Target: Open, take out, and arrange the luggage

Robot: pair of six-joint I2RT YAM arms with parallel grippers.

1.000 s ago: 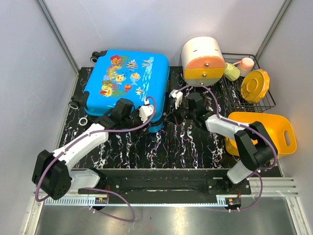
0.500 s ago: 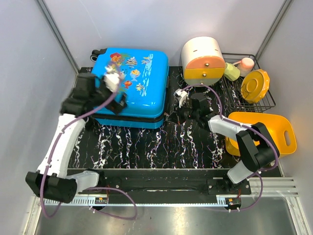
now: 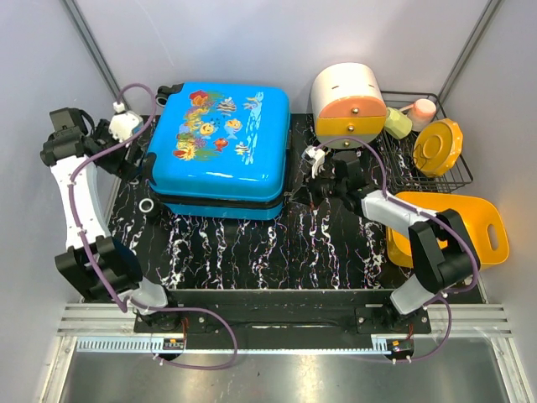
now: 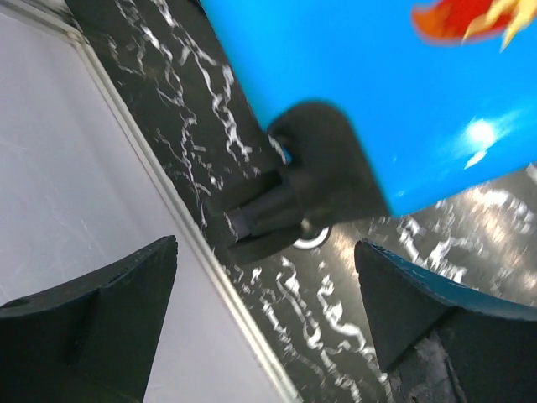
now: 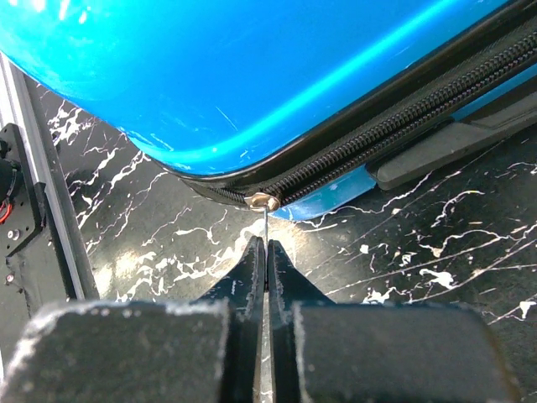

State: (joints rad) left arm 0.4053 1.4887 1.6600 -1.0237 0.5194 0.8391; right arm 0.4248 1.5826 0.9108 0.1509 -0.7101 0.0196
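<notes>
Lying flat on the far left part of the table (image 3: 277, 243), the luggage (image 3: 218, 151) is seen with its fish-printed shell upward and its lid not yet opened. A hard, smooth and glossy shell is shown, so it is judged to be stiff and slippery. For its size it is probably too bulky to be lifted by one pinch, and it is better slid or tipped than carried. No hold is offered by the shell itself. A hold can be taken at the black wheel (image 4: 260, 220) at the left corner, beside which the left jaws are held wide open and empty. Another hold is given by the dark zipper band (image 5: 394, 126) around the side, whose teeth are seen joined. The smallest and best point is the thin metal pull tab (image 5: 265, 220) at the near right corner, and on it the right jaws are closed tightly. The tab is judged delicate, so an even pull along the zipper line is advised.
</notes>
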